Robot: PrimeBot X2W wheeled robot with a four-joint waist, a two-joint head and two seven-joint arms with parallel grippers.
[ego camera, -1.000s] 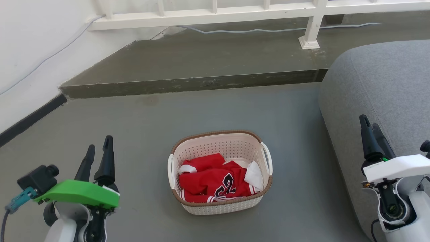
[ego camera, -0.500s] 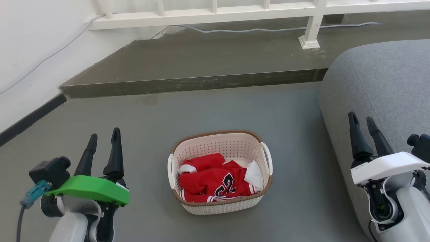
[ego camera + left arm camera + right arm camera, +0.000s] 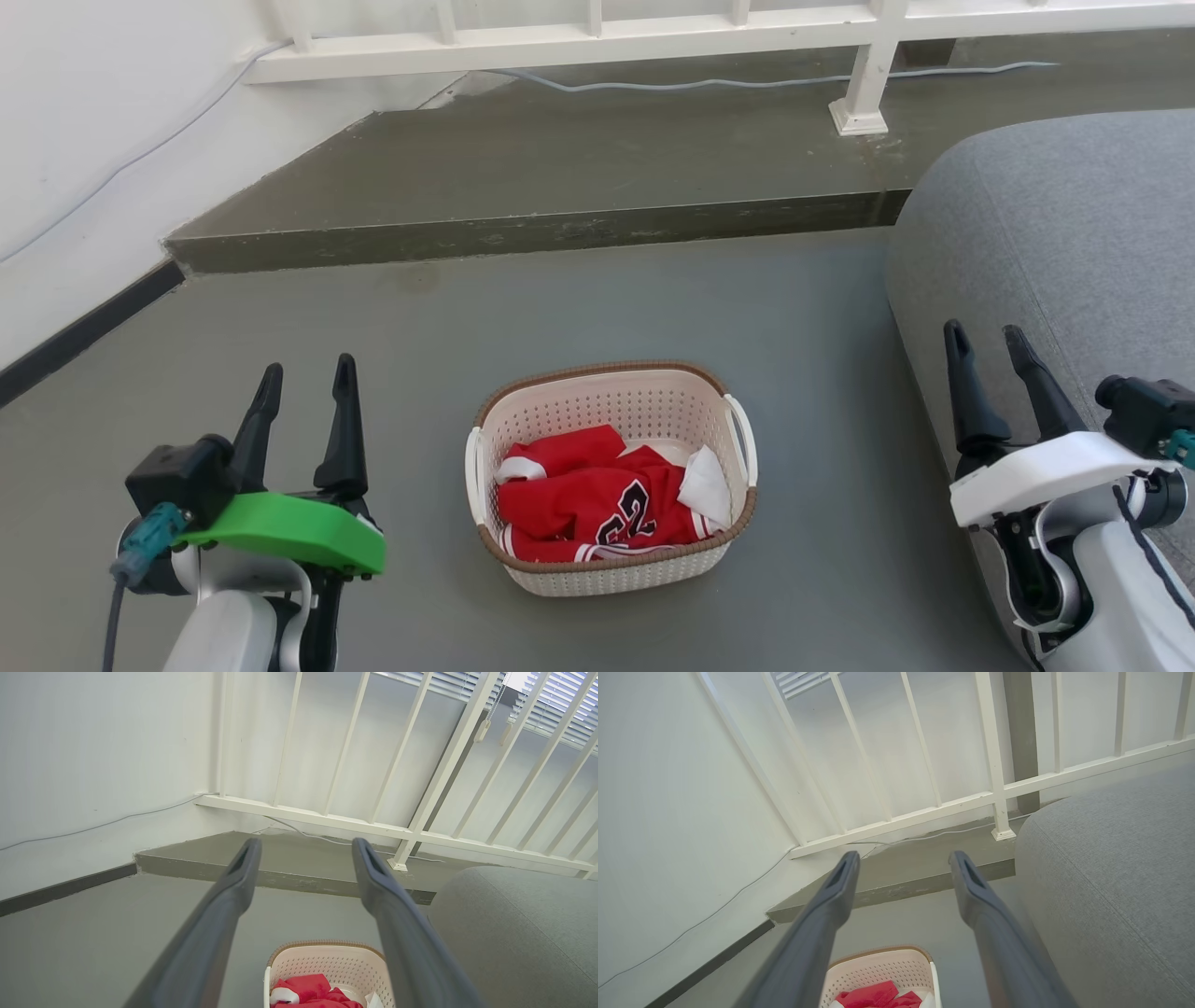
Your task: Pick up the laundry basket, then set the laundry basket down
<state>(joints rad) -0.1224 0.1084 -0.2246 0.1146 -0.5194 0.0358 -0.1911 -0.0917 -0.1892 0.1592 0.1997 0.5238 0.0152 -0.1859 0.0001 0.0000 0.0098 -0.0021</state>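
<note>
The laundry basket [image 3: 560,411] rests on the grey floor at the centre of the head view, cream-white and perforated with a brown rim and white side handles. Red clothing [image 3: 597,509] with a white piece lies inside it. My left gripper [image 3: 308,378] hovers open to the basket's left, well apart from it. My right gripper [image 3: 985,343] is open to the basket's right, in front of the sofa. In the left wrist view the left gripper [image 3: 304,847] stands open to the left of the basket [image 3: 327,963]. The right wrist view has the right gripper [image 3: 902,861] open to the right of the basket [image 3: 882,970].
A grey sofa [image 3: 1074,233] bulks at the right, close behind my right gripper. A raised dark step [image 3: 523,233] crosses behind the basket, with a white railing [image 3: 597,33] and a cable beyond. A white wall [image 3: 84,168] with a black skirting runs along the left.
Both grippers have moved inward toward the basket, and both have turned. The basket has stayed put.
</note>
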